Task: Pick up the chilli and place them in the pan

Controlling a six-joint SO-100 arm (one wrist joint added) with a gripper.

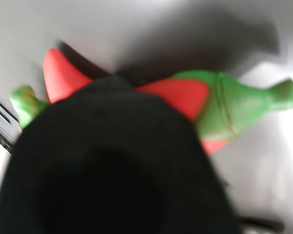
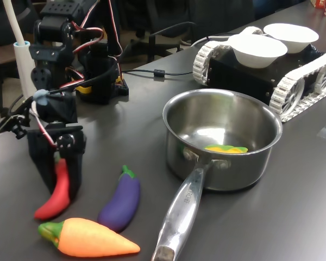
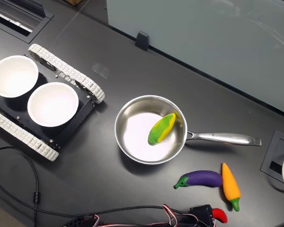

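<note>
My end effector (image 2: 60, 182) straddles the chilli (image 2: 55, 191) lying on the dark surface (image 2: 125, 125) beside the aubergine (image 2: 121, 199), jaws narrowly apart around it; they have closed on it near the stem end, so I should now lift it toward the pan (image 2: 223, 138).

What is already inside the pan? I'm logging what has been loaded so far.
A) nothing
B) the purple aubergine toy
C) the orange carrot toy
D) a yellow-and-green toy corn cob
D: both exterior views show a yellow-and-green corn cob lying in the pan, while the aubergine, the carrot and the chilli lie on the table outside it.
</note>
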